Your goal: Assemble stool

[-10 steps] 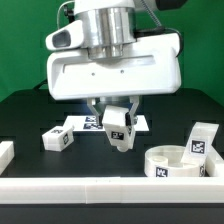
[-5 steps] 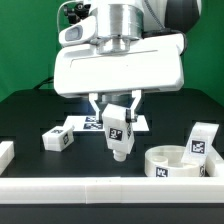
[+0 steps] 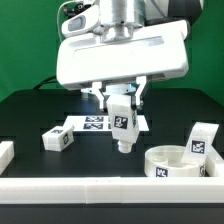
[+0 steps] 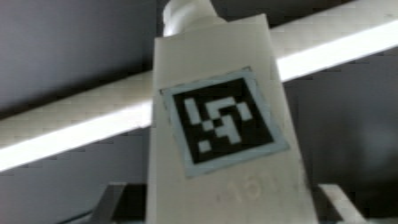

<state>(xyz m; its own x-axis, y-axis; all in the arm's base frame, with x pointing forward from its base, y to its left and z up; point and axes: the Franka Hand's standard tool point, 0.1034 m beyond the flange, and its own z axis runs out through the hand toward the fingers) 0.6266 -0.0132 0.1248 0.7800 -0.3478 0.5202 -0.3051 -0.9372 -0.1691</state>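
Note:
My gripper (image 3: 121,100) is shut on a white blocky stool leg (image 3: 122,125) with a black-and-white tag and holds it upright above the black table, its peg end pointing down. In the wrist view the same leg (image 4: 217,110) fills the frame between my fingers (image 4: 121,202). The round ring-shaped seat (image 3: 177,162) lies on the table at the exterior view's right front. A second leg (image 3: 58,139) lies on its side at the left. A third leg (image 3: 201,139) stands in the seat at the right.
The marker board (image 3: 96,122) lies flat on the table behind the held leg. A white wall (image 3: 90,197) runs along the front edge, with a white block (image 3: 5,152) at the far left.
The gripper has risen and shifted a little to the exterior view's right, carrying the leg higher above the table. The other parts have not moved.

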